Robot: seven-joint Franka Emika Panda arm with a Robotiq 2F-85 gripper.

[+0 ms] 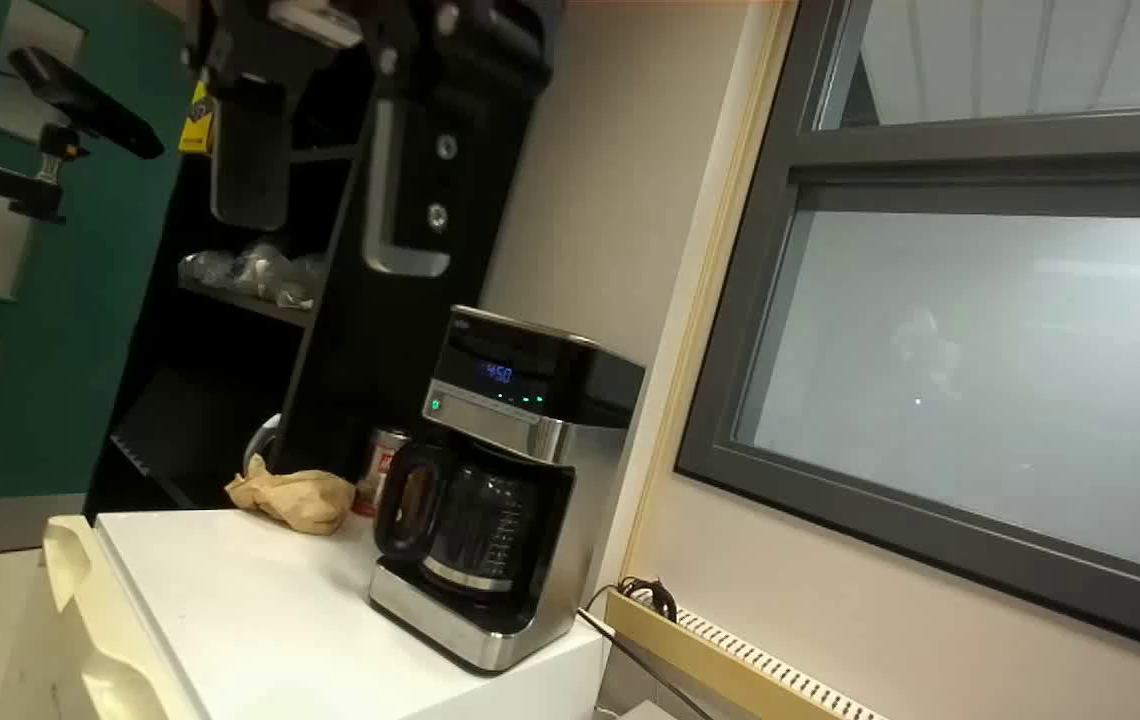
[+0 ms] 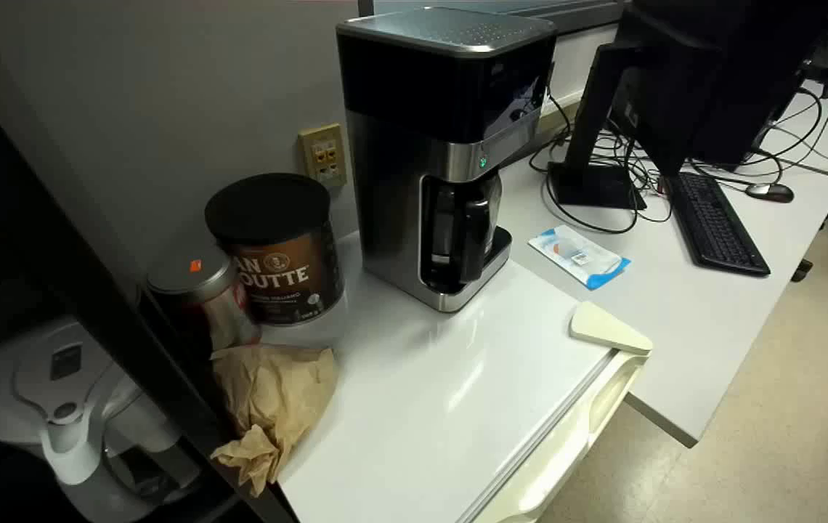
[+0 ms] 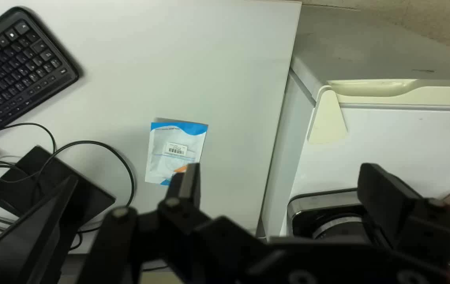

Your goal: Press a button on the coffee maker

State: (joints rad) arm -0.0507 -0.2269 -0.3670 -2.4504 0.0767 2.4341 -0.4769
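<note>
With the pincer point(image 1: 330, 240) spread apart, I judge that this is the approach, and next it should close and descend to press on the coffee maker point(image 1: 510, 480).

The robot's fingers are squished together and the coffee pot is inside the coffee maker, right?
Not quite: the fingers are wide apart, with a gap between them, as the wrist view shows. The coffee pot is indeed inside the coffee maker, as both exterior views show.
</note>
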